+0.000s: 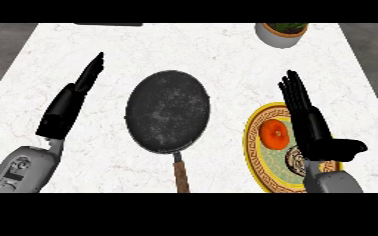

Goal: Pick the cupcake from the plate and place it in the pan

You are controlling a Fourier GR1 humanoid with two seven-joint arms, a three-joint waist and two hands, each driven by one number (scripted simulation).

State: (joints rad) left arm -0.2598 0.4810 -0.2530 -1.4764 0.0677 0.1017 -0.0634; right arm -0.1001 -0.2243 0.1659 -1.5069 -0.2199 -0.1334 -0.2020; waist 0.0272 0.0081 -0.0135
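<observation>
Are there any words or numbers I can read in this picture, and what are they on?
No words or numbers can be read anywhere.
The left forearm has dark marks, too blurred to read.
The plate has a rim pattern, not letters.
The pan, the plant pot and the counter carry no text.

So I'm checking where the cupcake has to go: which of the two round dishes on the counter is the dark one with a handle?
The pan, left of the plate. It is black with a brown handle toward the robot; the plate is yellow-rimmed and patterned.
</observation>
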